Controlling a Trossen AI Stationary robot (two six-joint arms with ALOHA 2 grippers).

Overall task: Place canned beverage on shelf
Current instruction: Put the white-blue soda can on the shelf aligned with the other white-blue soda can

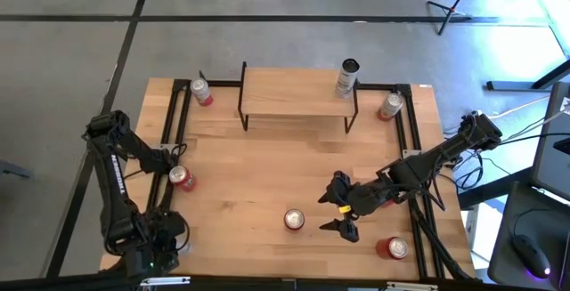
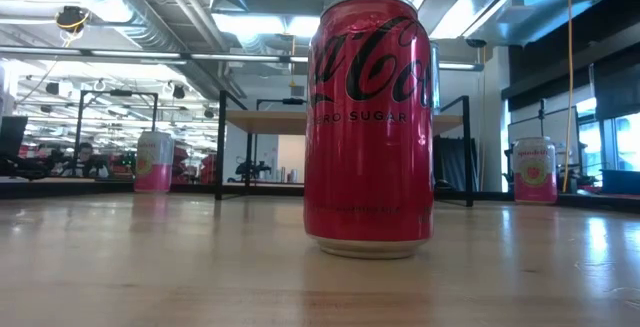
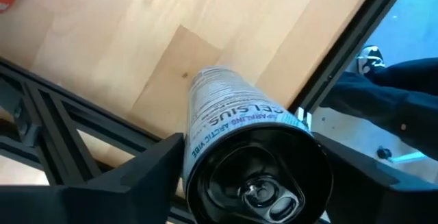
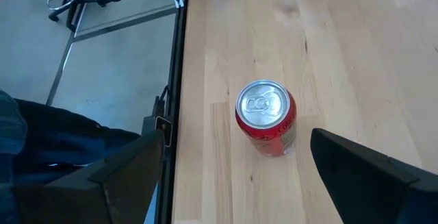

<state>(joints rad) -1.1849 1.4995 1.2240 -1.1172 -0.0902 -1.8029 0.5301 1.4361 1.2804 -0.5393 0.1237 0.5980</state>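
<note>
Dark fingers of the left pincer (image 3: pixel 250 172) sat against both sides of a slim Celsius can (image 3: pixel 226 118), seemingly gripping it just under its black top at the table's (image 1: pixel 267 162) near-left corner, beside the black frame rail. Such a can looked stiff while full but thin-walled and slick, so a moderate squeeze around the mid-body, kept upright, would likely serve better than a pinch at the rim. Farther out, the right pincer (image 1: pixel 346 213) hovered with its fingers spread wide, just beside a red Coca-Cola Zero Sugar can (image 1: pixel 294 220) standing untouched mid-table. Beyond them, the shelf (image 1: pixel 298 91) stood at the far edge, well apart from the gripped can, with one dark-topped can (image 1: pixel 346 77) on its right end.
</note>
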